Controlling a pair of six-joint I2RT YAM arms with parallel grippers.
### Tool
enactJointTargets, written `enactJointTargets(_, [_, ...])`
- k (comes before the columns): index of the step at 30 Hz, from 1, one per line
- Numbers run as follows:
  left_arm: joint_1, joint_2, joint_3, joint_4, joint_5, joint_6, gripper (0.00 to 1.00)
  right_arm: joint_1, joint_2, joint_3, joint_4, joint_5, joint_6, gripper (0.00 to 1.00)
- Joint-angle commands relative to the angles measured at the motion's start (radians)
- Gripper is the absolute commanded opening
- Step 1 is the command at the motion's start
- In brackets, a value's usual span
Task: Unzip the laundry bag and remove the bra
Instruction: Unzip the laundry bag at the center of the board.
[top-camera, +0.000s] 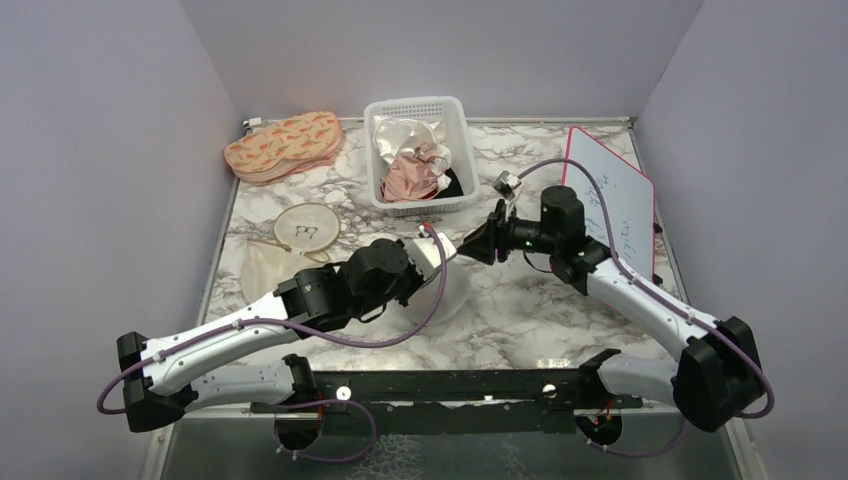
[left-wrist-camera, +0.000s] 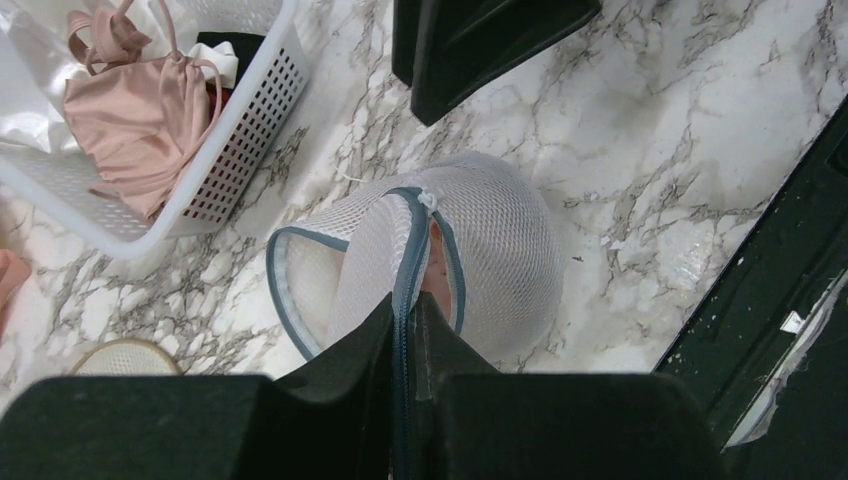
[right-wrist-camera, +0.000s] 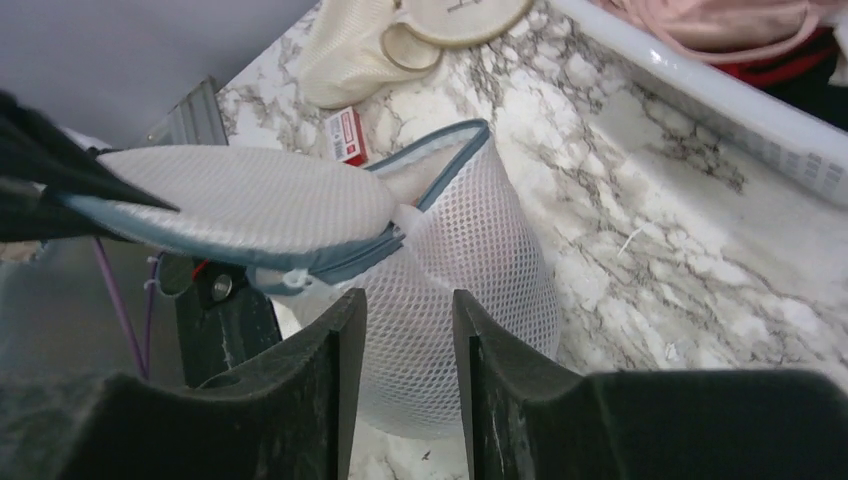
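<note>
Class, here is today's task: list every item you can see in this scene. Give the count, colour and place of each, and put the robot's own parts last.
laundry bag: one, white mesh, blue-grey zip rim, table centre
bra: one, pink, sliver showing through the zip gap
basket: one, white slotted plastic, far centre
cream-white satin cloth: one, in the basket
peach-pink satin cloth: one, in the basket
carrot-print cloth stack: number unclear, peach, far left
round disc: one, cream, tan-rimmed, left of centre
cream pouch: one, flat, beside the disc
small box: one, red-and-white, beside the bag
whiteboard: one, red-framed, right edge
table: one, marbled white
left gripper: one, black, shut on the bag's zip rim
right gripper: one, black, open, just short of the bag
</note>
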Motion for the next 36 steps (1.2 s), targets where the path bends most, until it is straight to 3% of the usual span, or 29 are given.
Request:
enactJointTargets(1, [-0.005,-0.046,-0.023,0.016,-0.052,0.05,0.0,-0.006,-0.049,-0.047,0.064,-0.186,-0.018,0.42])
enactJointTargets(5, [-0.005,-0.047,-0.031,0.031,-0.044,0.057,0.0,-0.005,0.052,-0.008,0.116,-0.407,-0.004,0.52])
enactJointTargets(10, [-0.005,-0.05,-0.032,0.043,-0.027,0.058,0.0,-0.006,0.115,0.01,0.202,-0.462,0.027,0.57])
enactJointTargets(21, [-0.004,-0.041,-0.031,0.054,-0.015,0.046,0.0,0.013,0.195,0.033,0.285,-0.506,0.054,0.43])
enactJointTargets(36, [-0.004,-0.023,-0.023,0.057,0.001,0.024,0.0,0.067,0.197,0.042,0.269,-0.372,0.055,0.33])
